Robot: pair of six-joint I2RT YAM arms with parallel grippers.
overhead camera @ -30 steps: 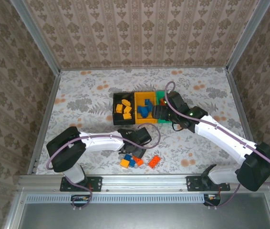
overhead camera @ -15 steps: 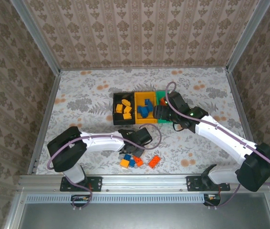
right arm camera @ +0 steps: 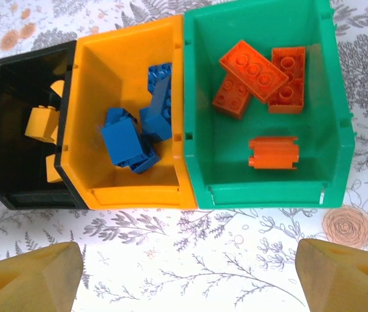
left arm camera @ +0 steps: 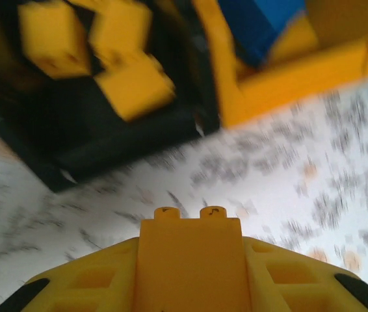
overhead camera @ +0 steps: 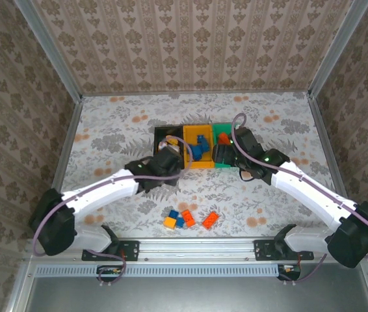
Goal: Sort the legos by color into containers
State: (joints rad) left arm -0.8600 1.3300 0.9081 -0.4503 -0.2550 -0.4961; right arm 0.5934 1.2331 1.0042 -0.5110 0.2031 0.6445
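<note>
loose legos near, bins at mid-table, one brick gripped
nearest the arm bases a few loose legos (overhead camera: 188, 219) lie on the table (overhead camera: 106, 136), bare patterned surface all round them; beyond, the left gripper (left arm camera: 189, 273) clamps a yellow brick (left arm camera: 189, 247), its stud marks too blurred to read, just short of the near rim of the black bin (left arm camera: 106, 149); the right gripper (right arm camera: 187, 260) hangs spread and empty before the green bin (right arm camera: 262, 195), its wrist view showing four red-orange bricks (right arm camera: 255, 71) inside and blue bricks (right arm camera: 132, 136) in the yellow bin (right arm camera: 132, 195).

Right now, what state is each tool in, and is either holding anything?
Left tool: closed on a yellow-orange lego.
Right tool: open, holding nothing.
</note>
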